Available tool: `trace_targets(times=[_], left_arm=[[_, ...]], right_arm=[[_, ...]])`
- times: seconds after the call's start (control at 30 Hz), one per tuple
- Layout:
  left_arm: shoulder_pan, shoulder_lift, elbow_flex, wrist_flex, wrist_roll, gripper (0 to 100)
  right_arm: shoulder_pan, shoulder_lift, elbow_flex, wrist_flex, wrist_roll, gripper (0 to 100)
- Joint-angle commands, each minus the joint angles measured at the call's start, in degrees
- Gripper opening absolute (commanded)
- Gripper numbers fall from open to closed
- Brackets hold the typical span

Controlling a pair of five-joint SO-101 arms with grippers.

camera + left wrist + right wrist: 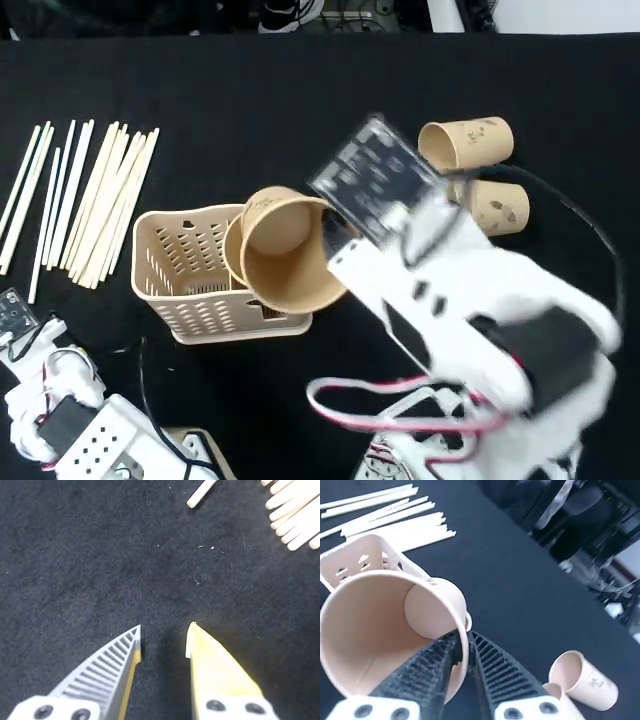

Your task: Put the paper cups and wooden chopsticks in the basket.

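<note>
A tan cup (pixel 290 265) hangs tilted over the three-o'clock rim of the slotted basket (pixel 175 265), a second cup (pixel 234 250) inside. Two cups (pixel 468 143) lie sideways at two o'clock, chopsticks (pixel 100 205) at ten.

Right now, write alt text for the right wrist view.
The right gripper clamps a tilted paper cup by its rim, close to the basket. Wooden chopsticks lie beyond on the black table; two more cups lie tipped over.

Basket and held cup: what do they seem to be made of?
The basket looks like moulded plastic, matte beige, given the regular slots in its walls. The held cup seems paper, matte tan, thin-walled where the right gripper pinches it.
</note>
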Motion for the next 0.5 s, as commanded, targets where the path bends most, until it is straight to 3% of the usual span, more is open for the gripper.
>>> trace_targets(times=[0.0,0.27,0.47], left_arm=[[0.7,-0.4,1.0,-0.2,-0.4,15],[0.7,-0.4,1.0,-0.2,-0.4,15],[0.7,-0.4,1.0,-0.3,-0.4,15]], right_arm=[[-0.6,2.0,0.8,1.5,-0.3,1.1],[-0.6,5.6,0.8,1.1,0.6,2.2],[-1.2,9.9,0.7,1.1,2.5,23.7]])
